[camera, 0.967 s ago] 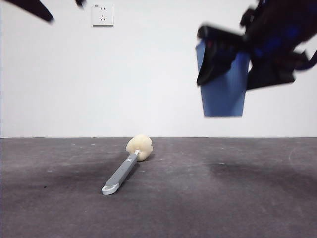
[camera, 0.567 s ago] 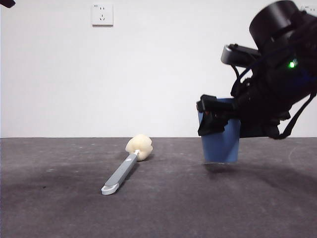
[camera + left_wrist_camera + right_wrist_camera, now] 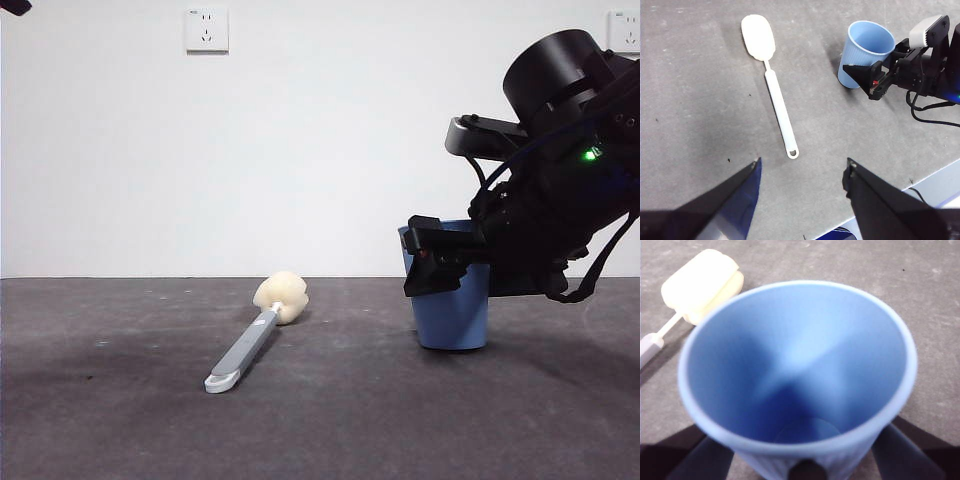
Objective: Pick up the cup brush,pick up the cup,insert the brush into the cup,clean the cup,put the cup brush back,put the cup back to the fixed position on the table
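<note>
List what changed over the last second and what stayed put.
The right gripper lowered the ribbed blue plastic cup from mid-air until its base met the dark grey table, jaws clamped around it throughout. The grey-handled, cream sponge-headed cup brush lay unmoved; the left gripper stayed open, high above.

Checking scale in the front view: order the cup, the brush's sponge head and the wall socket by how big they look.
1. The cup, held by the right pincer.
2-3. Sponge head and wall socket look alike; the socket is farther away, so unranked.
</note>
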Motion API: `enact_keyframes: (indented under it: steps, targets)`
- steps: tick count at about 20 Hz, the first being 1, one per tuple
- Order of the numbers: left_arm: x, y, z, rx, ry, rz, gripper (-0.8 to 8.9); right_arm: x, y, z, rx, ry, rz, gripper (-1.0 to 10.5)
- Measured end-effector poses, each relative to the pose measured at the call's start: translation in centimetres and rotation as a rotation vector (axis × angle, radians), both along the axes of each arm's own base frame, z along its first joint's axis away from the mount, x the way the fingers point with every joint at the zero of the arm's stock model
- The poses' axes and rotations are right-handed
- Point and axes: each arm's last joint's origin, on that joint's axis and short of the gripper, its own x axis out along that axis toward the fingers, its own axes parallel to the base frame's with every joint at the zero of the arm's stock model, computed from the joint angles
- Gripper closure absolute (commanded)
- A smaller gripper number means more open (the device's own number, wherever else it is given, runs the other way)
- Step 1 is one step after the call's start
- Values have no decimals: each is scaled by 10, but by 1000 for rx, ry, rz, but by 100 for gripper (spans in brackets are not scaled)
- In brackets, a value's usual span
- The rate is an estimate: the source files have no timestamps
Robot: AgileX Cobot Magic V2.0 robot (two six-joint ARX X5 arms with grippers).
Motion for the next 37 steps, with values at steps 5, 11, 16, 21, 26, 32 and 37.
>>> enact_keyframes:
  steps: [5, 11, 16, 21, 26, 32, 37]
  targets:
    - [-1, 1, -1, 13, 13, 0, 530, -1, -1, -2, -15, 29, 1, 369]
    - [-2, 2, -3, 29, 29, 0, 530, -3, -2, -4, -28, 49, 1, 369]
    - [-2, 2, -3, 30, 29, 1, 530, -14, -4, 12, -46, 86, 13, 370]
    - [-2, 2, -3, 42, 22, -11, 530, -51, -5, 50, -54, 140, 61, 380]
    - [-2, 2, -4, 88, 2, -51, 537, -114, -20, 84, -17, 295, 136, 531]
    - [-2, 2, -4, 133, -27, -96, 822, -159, -45, 106, 90, 341, 231, 955]
    - [-3, 3, -4, 147, -28, -105, 816, -167, -50, 114, 128, 286, 242, 946]
